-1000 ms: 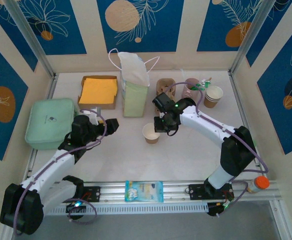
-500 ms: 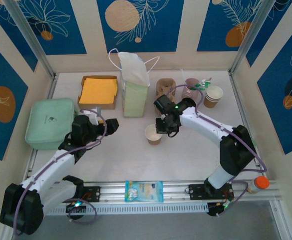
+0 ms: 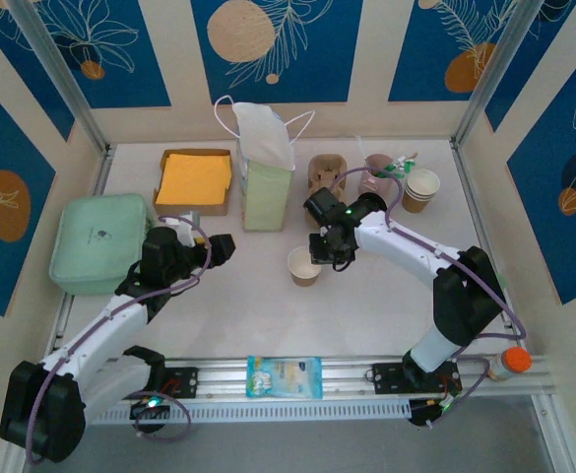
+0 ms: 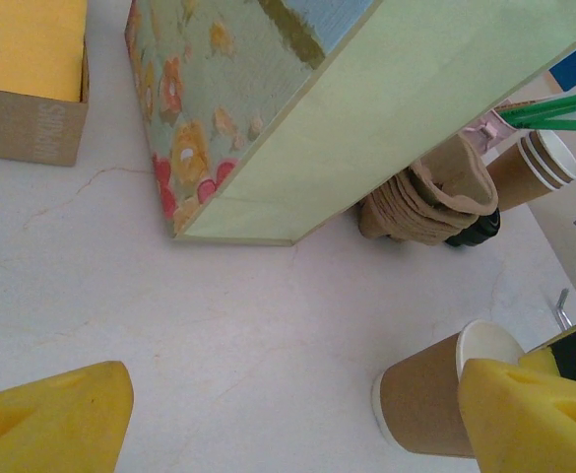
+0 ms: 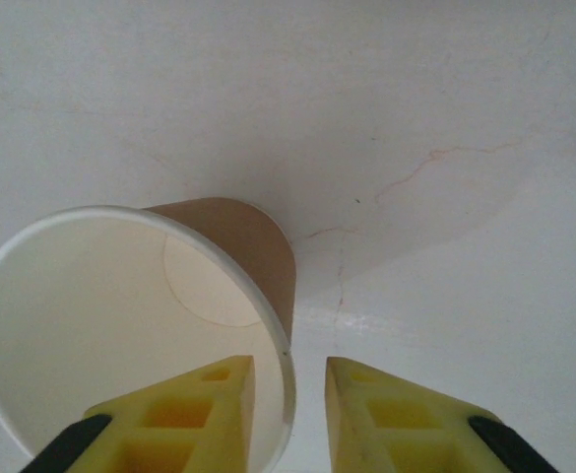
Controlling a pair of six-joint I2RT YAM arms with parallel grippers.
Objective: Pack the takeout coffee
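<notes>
**Right hand [image 5: 289, 409] astride a lidless cup [image 5: 120, 296]**

I see its fingers narrowly parted, one inside the rim and one outside, not visibly clamping. My left hand [image 4: 297, 424] gapes wide, empty. The takeout coffee [image 4: 477, 231] shows only a black bit behind the carriers [image 4: 425, 202], right of frame.

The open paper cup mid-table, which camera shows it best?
Right wrist: the paper cup is close, showing its empty inside, with its rim between the right gripper fingers. Top external shows it small from above. Left wrist shows its brown side, partly hidden.
</notes>
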